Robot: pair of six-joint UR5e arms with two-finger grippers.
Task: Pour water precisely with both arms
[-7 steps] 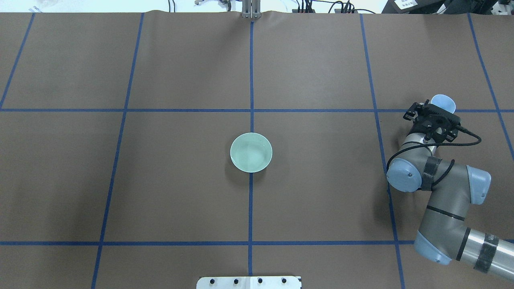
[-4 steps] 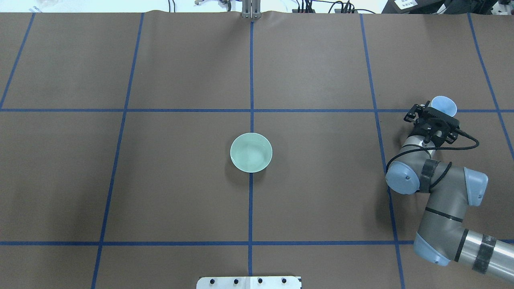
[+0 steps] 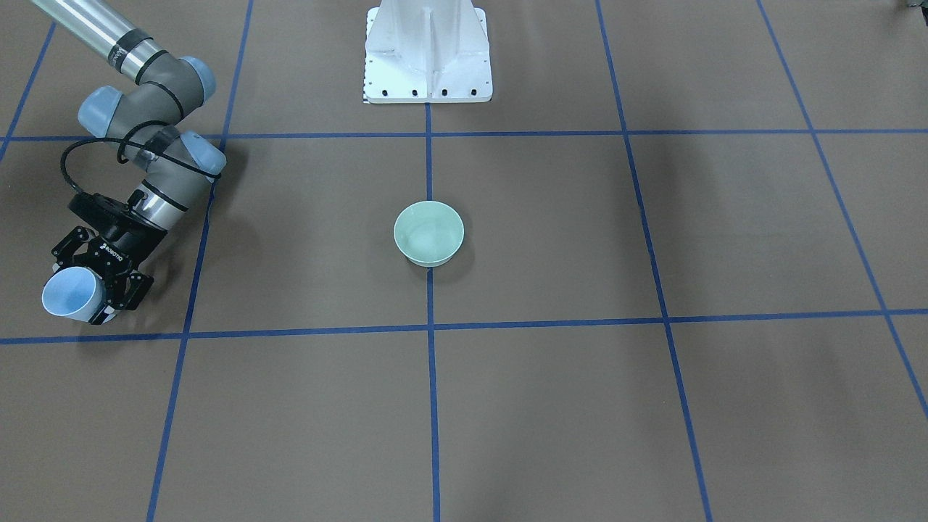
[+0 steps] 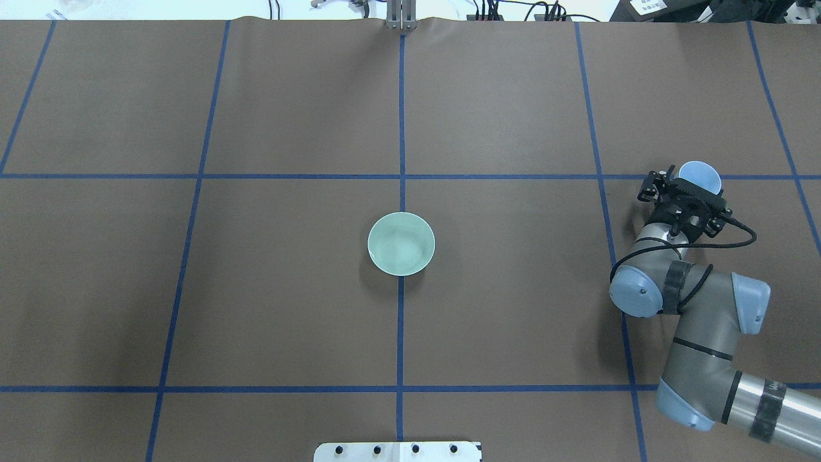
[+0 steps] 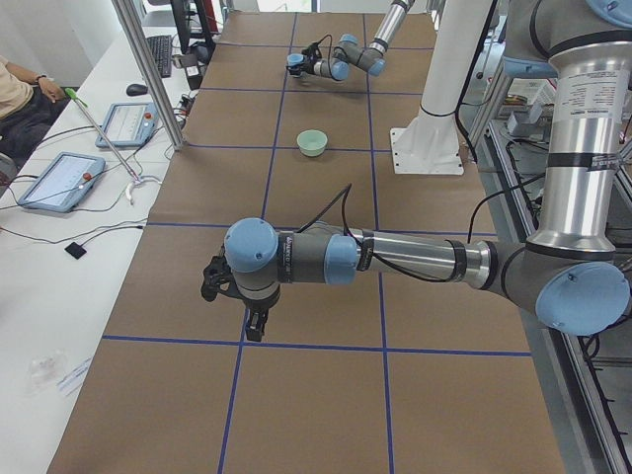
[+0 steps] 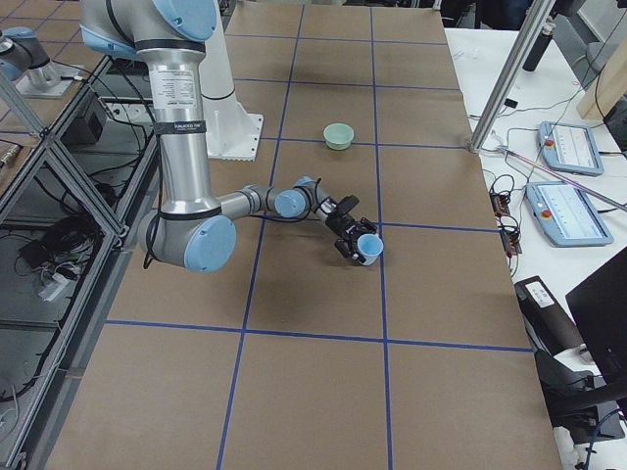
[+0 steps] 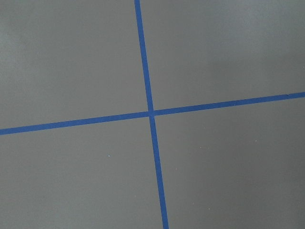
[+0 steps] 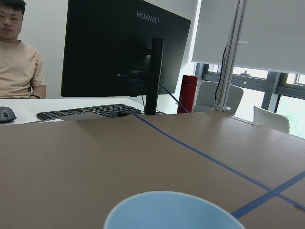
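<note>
My right gripper [image 4: 687,190] is open around a light-blue cup [image 4: 700,174] at the table's right side, near a blue tape line. The front view shows the cup [image 3: 69,296] standing upright between the black fingers, its opening facing the camera. Its rim fills the bottom of the right wrist view [image 8: 174,212]. A pale green bowl [image 4: 401,244] stands at the table's centre, far to the left of the cup. I cannot make out any water. My left arm [image 5: 296,259] shows only in the exterior left view, its gripper [image 5: 254,324] pointing down over bare table; I cannot tell its state.
The white pedestal [image 3: 428,51] stands at the robot's edge of the table. Blue tape lines [image 7: 151,113] cross the brown mat. Tablets [image 5: 61,180] and cables lie on the operators' desk beyond the far edge; a monitor [image 8: 121,52] and a seated person are there.
My right gripper, with the cup between its open fingers, has shifted slightly left and back toward the robot. The bowl has not moved.
</note>
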